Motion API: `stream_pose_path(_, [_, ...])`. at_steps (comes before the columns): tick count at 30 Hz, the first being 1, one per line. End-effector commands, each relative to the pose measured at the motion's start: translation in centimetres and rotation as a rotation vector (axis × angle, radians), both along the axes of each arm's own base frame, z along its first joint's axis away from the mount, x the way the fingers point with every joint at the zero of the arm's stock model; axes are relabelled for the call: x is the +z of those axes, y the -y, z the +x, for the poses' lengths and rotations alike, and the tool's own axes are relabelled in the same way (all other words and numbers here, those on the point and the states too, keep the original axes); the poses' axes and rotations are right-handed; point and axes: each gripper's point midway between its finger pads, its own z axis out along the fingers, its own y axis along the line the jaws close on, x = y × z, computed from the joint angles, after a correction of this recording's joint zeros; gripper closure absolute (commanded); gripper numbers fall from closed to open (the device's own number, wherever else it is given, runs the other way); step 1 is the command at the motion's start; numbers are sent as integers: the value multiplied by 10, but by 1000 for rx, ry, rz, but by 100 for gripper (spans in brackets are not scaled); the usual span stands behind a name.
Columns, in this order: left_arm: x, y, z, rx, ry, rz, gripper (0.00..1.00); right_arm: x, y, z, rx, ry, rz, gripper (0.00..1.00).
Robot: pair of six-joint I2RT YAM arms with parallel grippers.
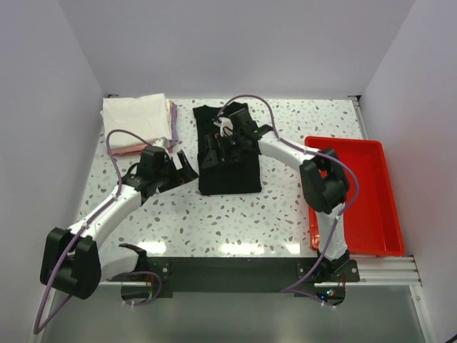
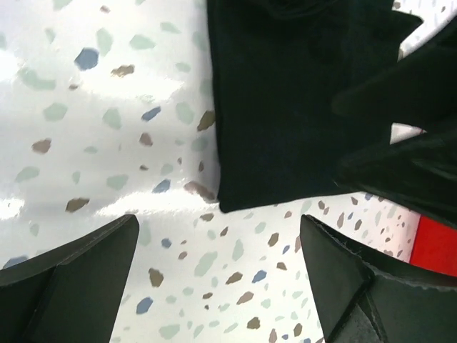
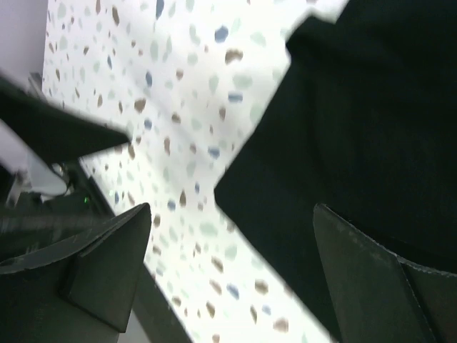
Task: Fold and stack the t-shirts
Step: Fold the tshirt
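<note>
A black t-shirt [image 1: 230, 175] lies folded into a long strip in the middle of the table. It also shows in the left wrist view [image 2: 285, 100] and the right wrist view [image 3: 371, 128]. My left gripper [image 1: 183, 168] is open and empty, low over the table just left of the shirt's near left corner [image 2: 218, 286]. My right gripper [image 1: 218, 148] is open and empty above the shirt's left edge [image 3: 232, 279]. A stack of folded shirts, white on top [image 1: 138, 118] with pink under it [image 1: 123, 149], sits at the far left corner.
A red plastic tray [image 1: 364, 207] stands along the right edge, beside the right arm's base. White walls close the table on the left, back and right. A dark rail [image 1: 235, 268] runs along the near edge.
</note>
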Motion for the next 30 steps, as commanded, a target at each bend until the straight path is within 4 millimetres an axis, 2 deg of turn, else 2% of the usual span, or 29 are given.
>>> stream_pose_path(1, [-6, -16, -16, 63, -30, 30, 0, 12, -36, 30, 3, 37, 111, 1])
stream_pose_path(2, [-5, -16, -19, 64, -30, 28, 0, 24, -47, 44, -13, 70, 151, 1])
stream_pose_path(3, [-10, -18, -24, 62, -42, 29, 0, 4, -50, 53, -38, 45, 133, 1])
stream_pose_path(4, [-11, -17, -27, 60, -46, 23, 0, 3, -53, 58, -47, 49, 137, 1])
stream_pose_path(5, [-9, -17, -29, 61, -43, 14, 0, 10, -59, 72, -59, 93, 150, 1])
stream_pose_path(6, [-11, -17, -33, 57, -49, 11, 0, -4, -59, 86, -99, 116, 121, 1])
stream_pose_path(7, [-11, -15, -35, 53, -52, 0, 0, 3, -64, 100, -114, 160, 136, 1])
stream_pose_path(8, [-11, -16, -38, 54, -53, -3, 0, 2, -66, 106, -116, 178, 126, 1])
stream_pose_path(9, [-10, -16, -39, 55, -51, -4, 0, -11, -67, 113, -119, 172, 112, 1])
stream_pose_path(10, [-9, -18, -39, 62, -44, -3, 0, 6, -70, 125, -120, 216, 134, 1])
stream_pose_path(12, [-13, -19, -43, 61, -48, 2, 0, 11, -71, 128, -109, 220, 142, 1])
stream_pose_path(15, [-15, -16, -43, 53, -49, -9, 0, 37, -63, 130, -105, 246, 156, 1])
stream_pose_path(16, [-18, -15, -44, 46, -58, -13, 0, 53, -56, 125, -105, 265, 155, 1])
stream_pose_path(17, [-19, -14, -42, 41, -53, -19, 0, 60, -53, 121, -96, 278, 157, 1])
stream_pose_path(18, [-20, -13, -42, 38, -55, -22, 0, 66, -47, 119, -95, 287, 159, 1])
stream_pose_path(19, [-22, -11, -43, 33, -63, -25, 0, 61, -36, 116, -109, 272, 142, 1])
stream_pose_path(20, [-23, -10, -41, 26, -55, -32, 0, 86, -28, 111, -114, 301, 163, 1])
stream_pose_path(21, [-23, -8, -40, 19, -51, -35, 0, 94, -20, 108, -122, 304, 164, 1])
stream_pose_path(22, [-23, -7, -38, 12, -45, -37, 0, 84, -4, 104, -144, 275, 141, 1])
stream_pose_path(23, [-24, -7, -37, 10, -43, -37, 0, 110, 6, 96, -148, 309, 165, 1])
stream_pose_path(24, [-26, -5, -36, -2, -47, -39, 0, 94, 22, 90, -165, 278, 136, 1])
stream_pose_path(25, [-23, -2, -32, -12, -32, -47, 0, 94, 31, 86, -175, 279, 127, 1])
stream_pose_path(26, [-23, 0, -30, -18, -31, -51, 0, 114, 43, 79, -198, 315, 130, 1])
stream_pose_path(27, [-24, 1, -29, -27, -33, -50, 0, 96, 53, 69, -210, 283, 92, 1])
stream_pose_path(29, [-28, 3, -25, -35, -45, -46, 0, 92, 76, 60, -261, 281, 41, 1])
stream_pose_path(30, [-34, 4, -25, -42, -63, -41, 0, 86, 100, 56, -347, 292, -16, 1])
